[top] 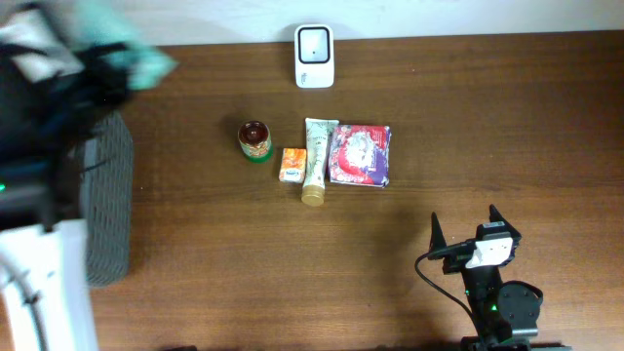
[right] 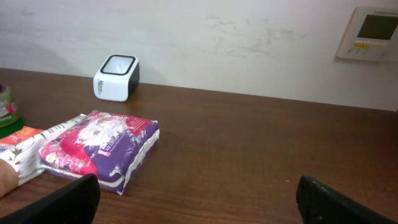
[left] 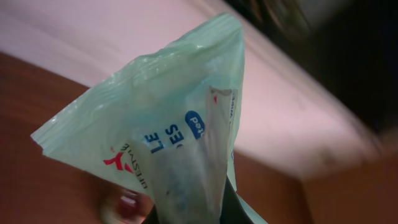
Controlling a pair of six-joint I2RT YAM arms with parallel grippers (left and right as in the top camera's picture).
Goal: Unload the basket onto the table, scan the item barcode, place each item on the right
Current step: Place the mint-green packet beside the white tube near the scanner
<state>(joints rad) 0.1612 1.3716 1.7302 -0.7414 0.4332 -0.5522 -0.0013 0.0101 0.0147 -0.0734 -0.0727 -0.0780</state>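
Note:
My left gripper [left: 194,215] is shut on a pale green plastic packet [left: 168,130] with blue and red lettering, which fills the left wrist view. Overhead, that packet [top: 132,51] is a blurred teal shape at the table's far left corner, held up by the left arm. The white barcode scanner [top: 314,56] stands at the back edge in the middle, well to the right of the packet, and shows again as the scanner [right: 116,78] in the right wrist view. My right gripper [top: 465,222] stands open low over the front right of the table, its dark fingers [right: 62,202] wide apart with nothing between them.
In a row mid-table lie a small jar [top: 254,139], an orange box [top: 292,165], a cream tube [top: 315,161] and a purple-pink pack [top: 360,154]. A grey ribbed basket [top: 107,205] lies along the left side. A wall panel [right: 372,32] hangs at the far right.

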